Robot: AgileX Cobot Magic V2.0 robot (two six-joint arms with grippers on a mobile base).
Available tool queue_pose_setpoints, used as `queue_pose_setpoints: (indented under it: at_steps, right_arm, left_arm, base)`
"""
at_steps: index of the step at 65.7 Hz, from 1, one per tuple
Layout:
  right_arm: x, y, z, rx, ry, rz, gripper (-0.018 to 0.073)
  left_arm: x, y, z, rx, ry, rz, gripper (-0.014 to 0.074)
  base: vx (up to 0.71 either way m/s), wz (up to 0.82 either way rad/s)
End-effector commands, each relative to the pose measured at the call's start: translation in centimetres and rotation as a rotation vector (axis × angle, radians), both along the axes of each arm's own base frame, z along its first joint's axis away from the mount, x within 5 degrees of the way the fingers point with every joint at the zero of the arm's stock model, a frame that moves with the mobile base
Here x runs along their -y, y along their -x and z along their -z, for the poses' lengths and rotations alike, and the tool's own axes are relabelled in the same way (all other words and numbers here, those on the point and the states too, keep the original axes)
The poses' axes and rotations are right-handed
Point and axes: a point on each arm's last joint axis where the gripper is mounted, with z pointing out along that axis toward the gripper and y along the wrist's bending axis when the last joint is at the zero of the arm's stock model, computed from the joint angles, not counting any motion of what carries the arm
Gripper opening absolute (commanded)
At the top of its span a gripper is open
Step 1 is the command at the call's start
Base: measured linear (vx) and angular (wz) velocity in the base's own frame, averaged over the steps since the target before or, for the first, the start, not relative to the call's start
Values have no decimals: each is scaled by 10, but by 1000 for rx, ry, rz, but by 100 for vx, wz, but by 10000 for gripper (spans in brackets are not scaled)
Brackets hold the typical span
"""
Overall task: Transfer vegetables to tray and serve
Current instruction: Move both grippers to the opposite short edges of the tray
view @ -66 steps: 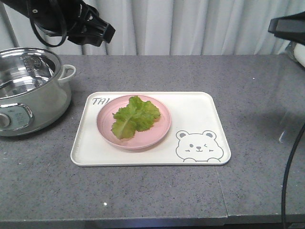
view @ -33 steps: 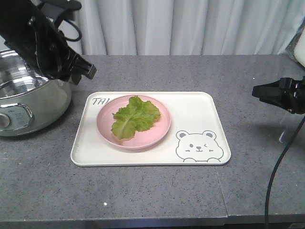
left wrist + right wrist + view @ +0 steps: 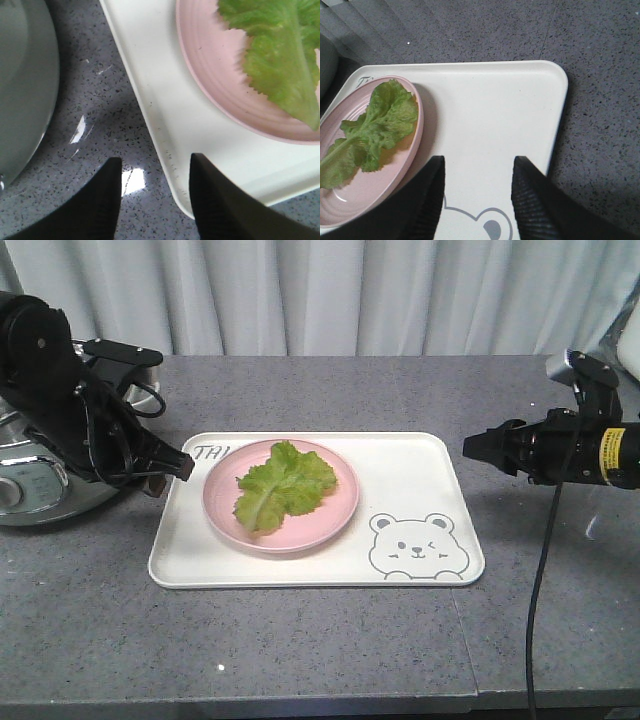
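Observation:
The green lettuce leaf [image 3: 283, 485] lies on a round pink plate [image 3: 338, 512] that stands on the cream tray [image 3: 420, 475] with the bear drawing [image 3: 411, 546]. My left gripper [image 3: 175, 472] is open and empty at the tray's left edge. In the left wrist view [image 3: 155, 165] one finger is over the countertop and the other over the tray rim [image 3: 150, 100]; the lettuce [image 3: 280, 55] and plate [image 3: 215, 85] lie beyond. My right gripper [image 3: 475, 447] is open and empty at the tray's right side. In the right wrist view [image 3: 479, 165] it hangs over the tray [image 3: 495, 110], with the lettuce [image 3: 375, 125] to the left.
A steel electric pot [image 3: 25, 490] stands at the left, partly hidden behind my left arm, close to the tray's left edge; it also shows in the left wrist view [image 3: 20, 90]. Grey stone countertop [image 3: 300, 650] surrounds the tray. Curtains hang behind the table.
Both arms have come down from high up. The left gripper has dropped to the tray's left edge, the right gripper has moved left to the tray's right side. Lettuce, plate and tray are unmoved.

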Motion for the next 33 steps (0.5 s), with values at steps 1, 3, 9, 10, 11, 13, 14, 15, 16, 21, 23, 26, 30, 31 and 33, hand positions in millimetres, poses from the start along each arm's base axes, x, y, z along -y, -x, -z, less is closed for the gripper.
queue_pose_setpoints:
  at_steps: [1, 3, 9, 10, 11, 13, 14, 15, 16, 21, 23, 26, 30, 31, 33]
  right_arm:
    - [0, -2, -16, 63, 14, 21, 309]
    - [0, -2, -16, 61, 14, 21, 309]
    - [0, -3, -12, 51, 12, 20, 309]
    - [0, -3, -12, 51, 13, 20, 309]
    - [0, -4, -11, 47, 13, 20, 309]
    - [0, -5, -9, 40, 12, 20, 309]
    - [0, -5, -7, 37, 11, 19, 309]
    - [0, -6, -6, 33, 10, 18, 309]
    - [0, -6, -4, 27, 9, 17, 309]
    - [0, -8, 3, 8, 4, 12, 309]
    - [0, -9, 5, -1, 3, 11, 309]
    - [0, -10, 9, -9, 2, 11, 309]
    - [0, -11, 12, -20, 1, 11, 309]
    - [0, -12, 13, -22, 1, 11, 309]
    - [0, -12, 14, -25, 0, 11, 309]
  left_arm:
    - [-5, 1, -12, 83, 61, -37, 302]
    - [-8, 2, -8, 72, 67, -46, 302]
    - [-11, 3, 2, 57, 75, -59, 302]
    - [-11, 3, 4, 57, 76, -60, 302]
    - [-11, 3, 5, 57, 77, -61, 302]
    - [-10, 3, 8, 56, 82, -63, 302]
    - [-10, 3, 9, 55, 86, -65, 302]
    - [-10, 4, 10, 54, 91, -66, 302]
    - [-9, 4, 11, 54, 96, -68, 302]
    - [-8, 4, 15, 53, 117, -75, 302]
    - [-8, 5, 17, 51, 121, -77, 302]
    - [-8, 5, 20, 52, 124, -79, 302]
    - [-8, 5, 23, 53, 124, -81, 302]
    - [-8, 6, 24, 52, 123, -81, 302]
    - [-8, 6, 27, 50, 123, -82, 302]
  base:
    - [0, 0]
    - [0, 0]
    - [0, 0]
    - [0, 0]
    - [0, 0]
    - [0, 0]
    - [0, 0]
    - [0, 0]
    - [0, 0]
    - [0, 0]
    - [0, 0]
    - [0, 0]
    - [0, 0]
    - [0, 0]
    - [0, 0]
